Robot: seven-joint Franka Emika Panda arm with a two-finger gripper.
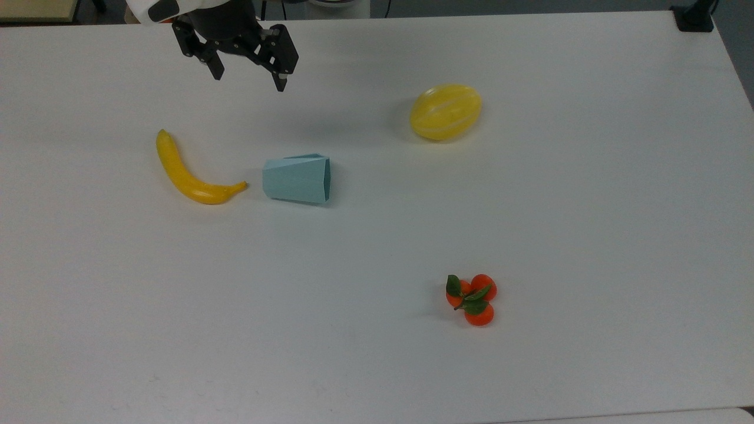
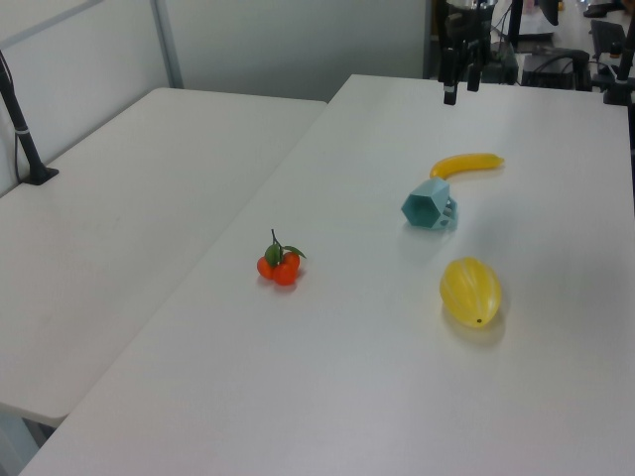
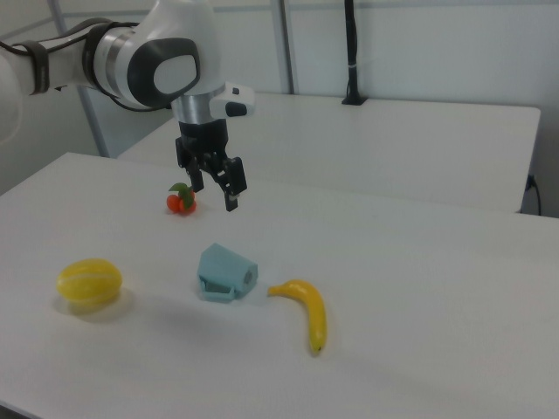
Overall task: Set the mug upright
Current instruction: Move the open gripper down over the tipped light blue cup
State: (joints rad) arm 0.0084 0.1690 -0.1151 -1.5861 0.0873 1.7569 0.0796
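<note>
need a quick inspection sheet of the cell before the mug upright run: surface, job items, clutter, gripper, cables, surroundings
Surface: white table, flat, no spills seen.
Job's things: mug, pale blue, lying on its side, rim toward the top view's right; untouched.
Clutter: banana just off the mug's base at the top view's left, small gap; yellow melon; cluster of small tomatoes with leaves, both well apart from the mug.
Grippers: gripper open, empty, raised above the table beyond the mug.
Cables: nothing seen on the table.
Surroundings: second white table alongside, with a black post on it.
</note>
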